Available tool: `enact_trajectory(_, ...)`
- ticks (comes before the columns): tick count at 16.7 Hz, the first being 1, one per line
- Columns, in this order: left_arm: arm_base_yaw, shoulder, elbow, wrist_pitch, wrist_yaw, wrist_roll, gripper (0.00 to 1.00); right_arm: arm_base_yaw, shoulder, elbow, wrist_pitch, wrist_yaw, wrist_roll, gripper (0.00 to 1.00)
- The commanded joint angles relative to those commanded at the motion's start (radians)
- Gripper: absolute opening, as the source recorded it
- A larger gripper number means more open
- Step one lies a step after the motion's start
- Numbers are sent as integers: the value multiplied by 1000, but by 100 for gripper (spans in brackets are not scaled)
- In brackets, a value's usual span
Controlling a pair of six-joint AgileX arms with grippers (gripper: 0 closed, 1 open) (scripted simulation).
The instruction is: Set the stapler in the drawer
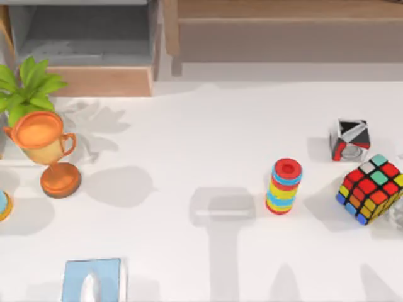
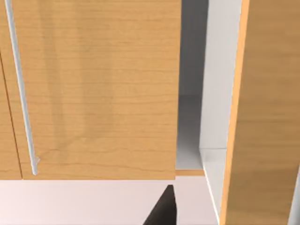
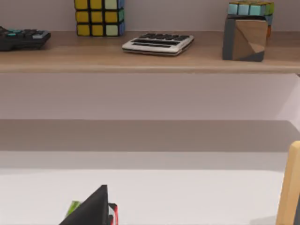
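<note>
Top view: drawer (image 1: 101, 80) open, grey inside, tan-fronted.

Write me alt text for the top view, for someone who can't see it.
An open grey-walled drawer with a tan front panel sits at the white table's far left. A faint shadow lies mid-table beside a striped ring stack, with a puzzle cube right and an orange trophy left.

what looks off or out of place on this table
Nothing is spilled or toppled. The drawer at the top view's upper left stands pulled open. There is only a faint shadow lying left of the ring stack, easy to miss against the white table.
</note>
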Motion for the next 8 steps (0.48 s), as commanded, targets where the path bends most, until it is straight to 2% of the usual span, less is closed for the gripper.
enact_trajectory(5, 0, 0, 0, 0, 0, 0, 2, 0, 0, 0, 0, 0, 0, 100)
enact_trajectory(8, 0, 0, 0, 0, 0, 0, 0, 0, 0, 0, 0, 0, 0, 100)
